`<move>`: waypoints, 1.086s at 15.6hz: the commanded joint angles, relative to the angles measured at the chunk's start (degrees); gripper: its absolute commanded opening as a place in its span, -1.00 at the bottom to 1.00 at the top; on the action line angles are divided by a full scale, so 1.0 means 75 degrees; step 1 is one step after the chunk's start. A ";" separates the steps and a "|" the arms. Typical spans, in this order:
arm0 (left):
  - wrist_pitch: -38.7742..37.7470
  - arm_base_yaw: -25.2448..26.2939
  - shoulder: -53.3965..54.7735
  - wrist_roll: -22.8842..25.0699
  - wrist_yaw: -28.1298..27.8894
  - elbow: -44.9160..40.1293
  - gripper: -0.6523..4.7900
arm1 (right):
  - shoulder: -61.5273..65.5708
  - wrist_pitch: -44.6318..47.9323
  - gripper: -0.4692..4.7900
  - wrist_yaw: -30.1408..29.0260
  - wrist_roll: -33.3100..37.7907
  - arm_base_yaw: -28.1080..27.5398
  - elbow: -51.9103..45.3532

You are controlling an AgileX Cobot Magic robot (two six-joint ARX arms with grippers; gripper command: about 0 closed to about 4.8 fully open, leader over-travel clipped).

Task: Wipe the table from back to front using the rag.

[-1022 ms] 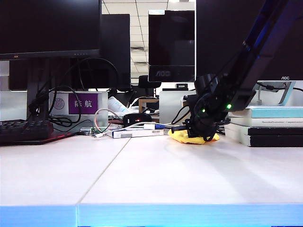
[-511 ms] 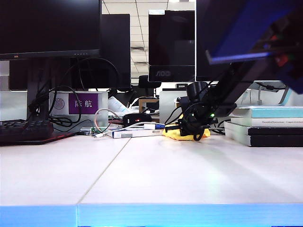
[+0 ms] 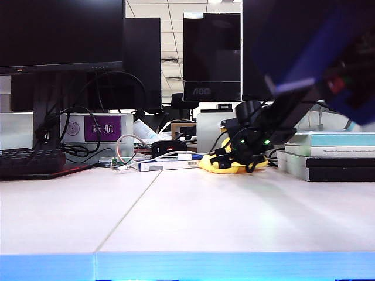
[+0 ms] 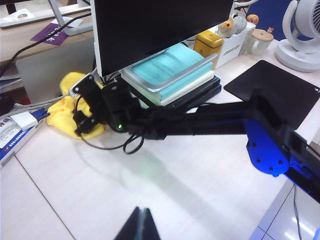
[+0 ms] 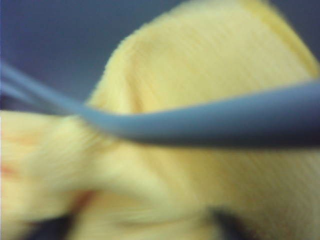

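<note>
Right gripper (image 3: 229,157) sits down on the bunched yellow rag (image 3: 218,164) at the counter's (image 3: 193,216) far side; its opening can't be made out. Left gripper (image 4: 138,226) hangs well clear, fingertips together.

The wide, smooth off-white table (image 3: 193,216) with its thin dark seam and pale blue front edge is seen bare across the near half. At the back, a crumpled bright yellow fuzzy rag (image 3: 218,165) is laid, with a stack of books (image 3: 328,158) at the right and a dark keyboard (image 3: 32,161) far left.
</note>
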 commanded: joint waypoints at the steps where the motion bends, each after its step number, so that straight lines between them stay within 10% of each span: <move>1: -0.0041 0.0003 -0.0006 0.0003 0.0029 0.0012 -0.77 | 0.0117 -0.1134 0.70 -0.0166 -0.0997 0.0178 -0.0055; 17: -0.0044 0.0000 0.0038 0.0029 0.0009 0.0017 -0.77 | -0.1457 -0.4526 0.56 0.1003 -0.1105 0.0816 -0.0061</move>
